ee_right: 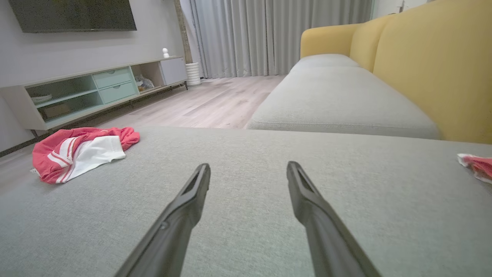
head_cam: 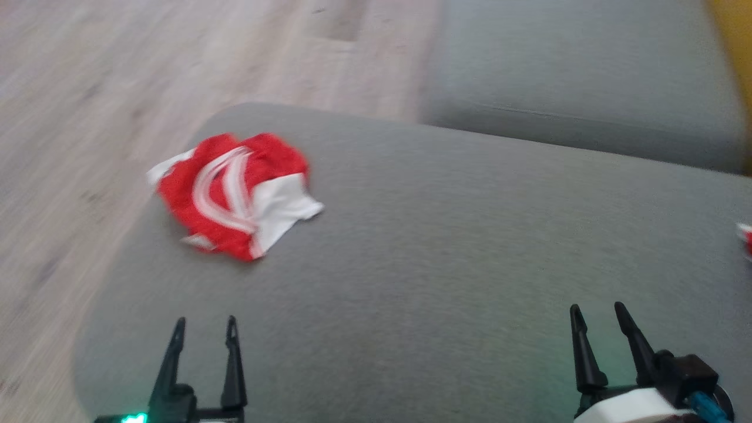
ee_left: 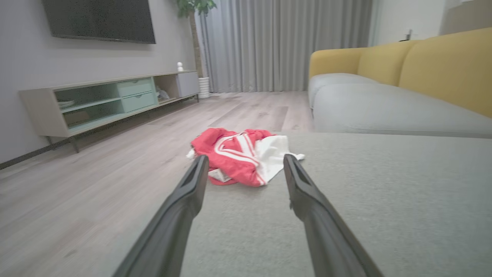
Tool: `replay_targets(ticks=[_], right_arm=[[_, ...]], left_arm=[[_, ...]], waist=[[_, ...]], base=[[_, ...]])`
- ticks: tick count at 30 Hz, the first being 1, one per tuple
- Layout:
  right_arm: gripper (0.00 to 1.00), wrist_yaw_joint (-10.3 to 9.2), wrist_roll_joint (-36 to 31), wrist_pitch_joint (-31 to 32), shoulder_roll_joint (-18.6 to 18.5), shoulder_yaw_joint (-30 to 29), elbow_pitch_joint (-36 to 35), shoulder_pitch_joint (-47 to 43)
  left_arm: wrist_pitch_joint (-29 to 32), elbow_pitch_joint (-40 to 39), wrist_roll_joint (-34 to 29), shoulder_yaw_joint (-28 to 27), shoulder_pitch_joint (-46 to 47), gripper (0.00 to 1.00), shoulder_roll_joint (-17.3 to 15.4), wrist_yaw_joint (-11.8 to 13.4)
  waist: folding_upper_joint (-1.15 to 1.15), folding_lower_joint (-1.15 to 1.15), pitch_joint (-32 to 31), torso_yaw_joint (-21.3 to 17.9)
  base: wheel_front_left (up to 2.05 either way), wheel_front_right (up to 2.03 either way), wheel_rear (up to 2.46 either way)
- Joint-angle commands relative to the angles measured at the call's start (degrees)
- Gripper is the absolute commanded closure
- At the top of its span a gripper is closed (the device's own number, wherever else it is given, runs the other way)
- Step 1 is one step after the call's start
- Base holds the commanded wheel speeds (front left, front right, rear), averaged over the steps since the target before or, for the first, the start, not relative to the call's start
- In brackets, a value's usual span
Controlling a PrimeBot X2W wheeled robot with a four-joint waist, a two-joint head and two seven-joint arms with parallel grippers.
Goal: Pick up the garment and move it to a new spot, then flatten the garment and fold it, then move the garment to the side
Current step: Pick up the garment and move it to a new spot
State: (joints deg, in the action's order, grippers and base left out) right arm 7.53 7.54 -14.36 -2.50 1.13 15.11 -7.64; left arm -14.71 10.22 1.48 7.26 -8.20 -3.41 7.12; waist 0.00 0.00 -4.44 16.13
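Note:
A crumpled red garment (head_cam: 232, 192) with white stripes and a white panel lies near the far left corner of the grey cushion (head_cam: 446, 247). My left gripper (head_cam: 205, 329) hovers open at the cushion's near left, well short of the garment. In the left wrist view the garment (ee_left: 238, 156) sits straight ahead, beyond the open left gripper (ee_left: 246, 163). My right gripper (head_cam: 596, 314) is open at the near right, nothing between its fingers. In the right wrist view the garment (ee_right: 77, 152) lies far left of the open right gripper (ee_right: 248, 169).
A second scrap of red and white cloth (head_cam: 745, 238) peeks in at the cushion's right edge (ee_right: 476, 164). Wood floor (head_cam: 88, 117) drops off to the left and beyond. A grey sofa seat (head_cam: 581, 76) with yellow backrest (ee_right: 434, 69) stands ahead; a TV cabinet (ee_left: 103, 100) lines the wall.

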Motion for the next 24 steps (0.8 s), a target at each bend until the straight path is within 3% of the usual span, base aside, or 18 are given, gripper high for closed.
replay_targets(ticks=[1,8,12,16,19,24], right_arm=[[0.00,-0.04,-0.3,-0.6,-0.4,0.9,-2.0,2.7],[0.00,-0.04,-2.5,-0.6,-0.4,0.2,-1.7,4.4],[0.00,-0.04,-4.8,-0.6,-0.5,-1.1,-1.8,4.9],[0.00,-0.04,-6.5,-0.6,-3.1,-1.6,-2.5,6.1],[0.00,-0.04,-7.2,-0.6,-6.2,-1.9,-3.2,7.3],[0.00,-0.04,-8.0,-0.6,-11.5,-2.5,-4.5,9.9]], left_arm=[[-0.3,-2.3,-0.1,-2.3,1.8,0.00,-0.5,0.4],[-0.3,-4.7,0.0,-3.6,0.9,0.00,-0.7,0.6],[-0.3,-5.8,0.3,-3.1,3.5,0.00,-0.3,0.4],[-0.3,-5.8,0.1,-1.6,10.4,0.00,0.1,0.6],[-0.3,-2.4,0.6,-0.1,17.0,0.00,0.3,0.3],[-0.3,10.1,3.0,1.4,30.6,0.00,0.5,-1.0]], waist=[[0.00,0.00,1.5,5.8],[0.00,0.00,4.3,10.9],[0.00,0.00,7.5,11.5],[0.00,0.00,12.8,10.8],[0.00,0.00,17.2,9.8],[0.00,0.00,23.6,7.9]], base=[[0.00,0.00,0.00],[0.00,0.00,0.00],[0.00,0.00,0.00],[0.00,0.00,0.00],[0.00,0.00,0.00],[0.00,0.00,0.00]])
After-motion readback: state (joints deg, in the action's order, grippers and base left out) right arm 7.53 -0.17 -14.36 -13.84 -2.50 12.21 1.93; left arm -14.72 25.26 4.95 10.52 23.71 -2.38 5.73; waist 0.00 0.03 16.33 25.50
